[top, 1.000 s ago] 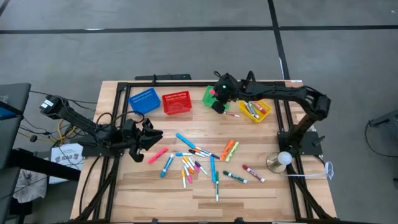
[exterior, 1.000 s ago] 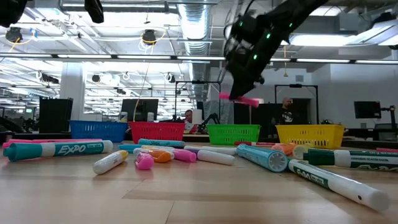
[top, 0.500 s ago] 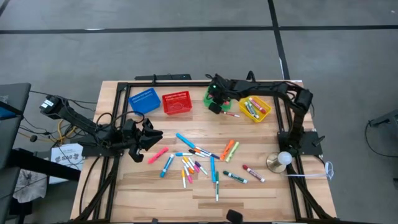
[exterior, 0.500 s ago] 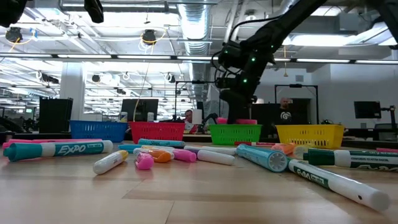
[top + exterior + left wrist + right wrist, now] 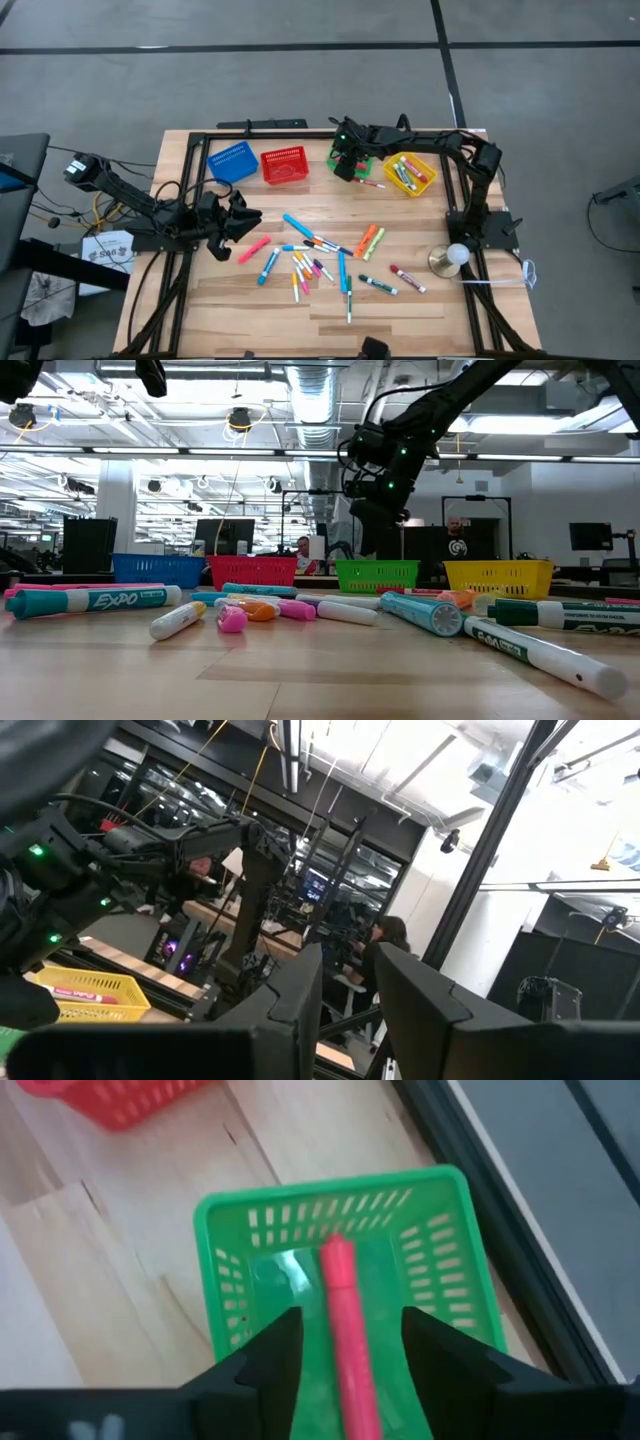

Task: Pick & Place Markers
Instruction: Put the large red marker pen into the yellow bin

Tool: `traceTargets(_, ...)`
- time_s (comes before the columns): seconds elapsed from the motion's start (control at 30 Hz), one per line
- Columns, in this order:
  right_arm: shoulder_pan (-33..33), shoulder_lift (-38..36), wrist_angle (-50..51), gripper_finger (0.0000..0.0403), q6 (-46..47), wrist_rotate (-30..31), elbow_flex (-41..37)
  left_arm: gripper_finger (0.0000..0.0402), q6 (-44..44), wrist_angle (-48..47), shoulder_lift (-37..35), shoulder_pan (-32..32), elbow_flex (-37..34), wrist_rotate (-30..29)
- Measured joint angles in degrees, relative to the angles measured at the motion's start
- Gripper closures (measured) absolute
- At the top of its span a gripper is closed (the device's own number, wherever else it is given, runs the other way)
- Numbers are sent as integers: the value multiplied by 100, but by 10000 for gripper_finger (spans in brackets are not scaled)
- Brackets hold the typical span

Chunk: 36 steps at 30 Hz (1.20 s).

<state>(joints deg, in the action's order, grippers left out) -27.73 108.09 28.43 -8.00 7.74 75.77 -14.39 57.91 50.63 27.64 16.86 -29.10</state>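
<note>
right claw (image 5: pixel 345 1345) has released pink marker (image 5: pixel 348 1320) into green basket (image 5: pixel 440 1250).

Table (image 5: pixel 400 310) pale wood, matt; green basket (image 5: pixel 440 1270) plastic, probably glossy.

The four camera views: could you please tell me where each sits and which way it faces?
High: overhead, straight down; left gripper, right gripper.
Low: tabletop height, level across the markers; right arm overhead.
Left wrist: faces the room past its own fingers.
Right wrist: down past its fingers at the pink marker in the green basket.
Shared: high, low, right wrist all show that basket.
</note>
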Motion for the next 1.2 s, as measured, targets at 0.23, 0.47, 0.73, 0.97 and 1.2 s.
traceTargets(0.23,29,-267,306,210,493,-30,-2,305,0,2,0,0,0,0)
traceTargets(0.47,426,-1124,450,224,773,-27,-7,305,0,2,0,0,0,0)
traceTargets(0.73,1498,-1899,420,249,1254,202,-9,305,0,-6,0,0,0,25)
traceTargets(0.97,2683,-1809,489,263,1212,429,-194,305,46,-274,0,0,0,55)
traceTargets(1.2,3550,-1876,1508,265,1931,441,-644,305,44,-337,157,0,0,52)
